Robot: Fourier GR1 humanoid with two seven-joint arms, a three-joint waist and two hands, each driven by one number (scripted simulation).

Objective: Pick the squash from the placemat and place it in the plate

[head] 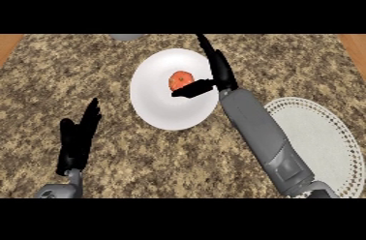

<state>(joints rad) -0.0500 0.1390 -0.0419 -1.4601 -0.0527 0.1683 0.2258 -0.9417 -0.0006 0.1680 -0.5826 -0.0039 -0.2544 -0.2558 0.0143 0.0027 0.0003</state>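
Here the granite counter [85,69] fills the view from left to right, with a strip of wooden edge [8,43] showing at the far left corner and another at the far right corner. Wide bare stone lies to the left of the plate and along the near side between the two arms, giving open room there. The white lace placemat [325,137] lies at the near right, its right side cut by the frame edge and its left side partly covered by the grey right forearm [261,132], which runs diagonally from the near right toward the far centre. The white plate [160,108] sits just left of the placemat, apart from it, in the middle of the counter. A grey object [127,37] shows only partly at the far edge. The left hand [77,137] rests at the near left, fingers straight and pointing up. The right hand [218,74] hangs over the plate's right rim, its fingers extended toward the far side and its thumb reaching left. The orange squash [179,80] lies on the plate, at the tip of that thumb, with the fingers to its right and not curled round it.
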